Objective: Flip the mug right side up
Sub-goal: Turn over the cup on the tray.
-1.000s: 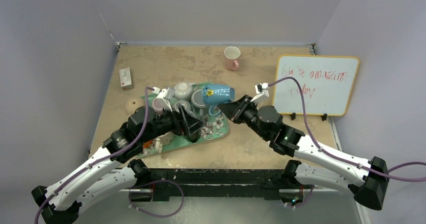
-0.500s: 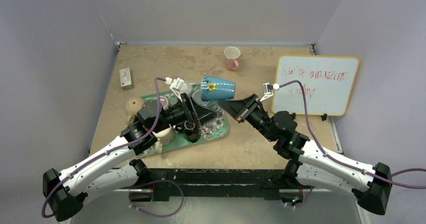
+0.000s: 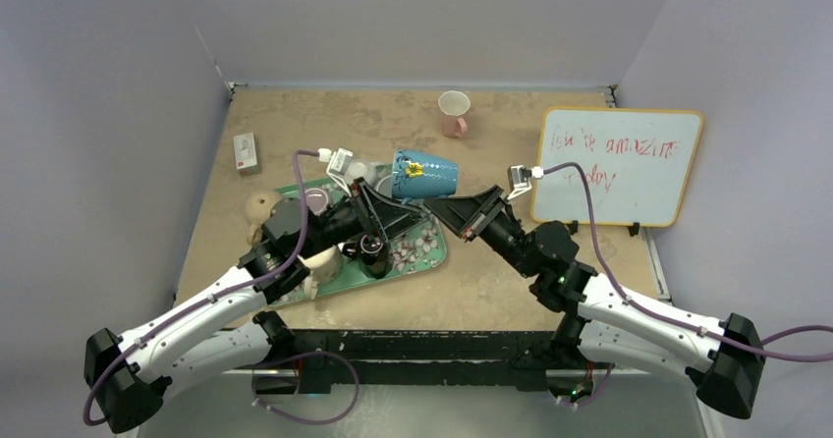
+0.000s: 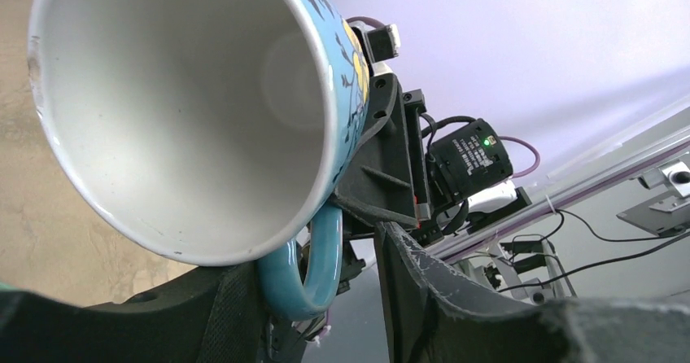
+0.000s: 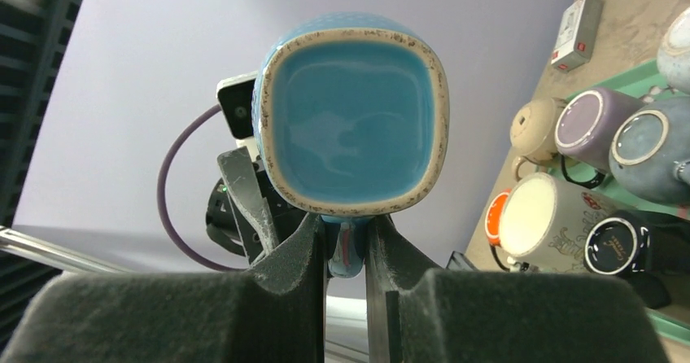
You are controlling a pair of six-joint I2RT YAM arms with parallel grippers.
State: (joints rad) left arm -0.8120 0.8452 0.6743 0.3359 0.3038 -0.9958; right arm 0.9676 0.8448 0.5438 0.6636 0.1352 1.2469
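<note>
Mug [image 5: 351, 119] glossy glazed ceramic, speckled rim; right claw [image 5: 346, 226] pads [image 5: 285, 294] matt, grainy.

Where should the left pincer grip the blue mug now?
Probably on the handle, coming from the mouth end. The blue mug lies sideways in the air, mouth facing the open left pincer, while the right pincer clamps the handle from the base end.

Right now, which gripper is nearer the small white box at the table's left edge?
Left. The left gripper is right of the white box, by the open end of the blue mug; the right gripper is farther right, clamping its handle.
</note>
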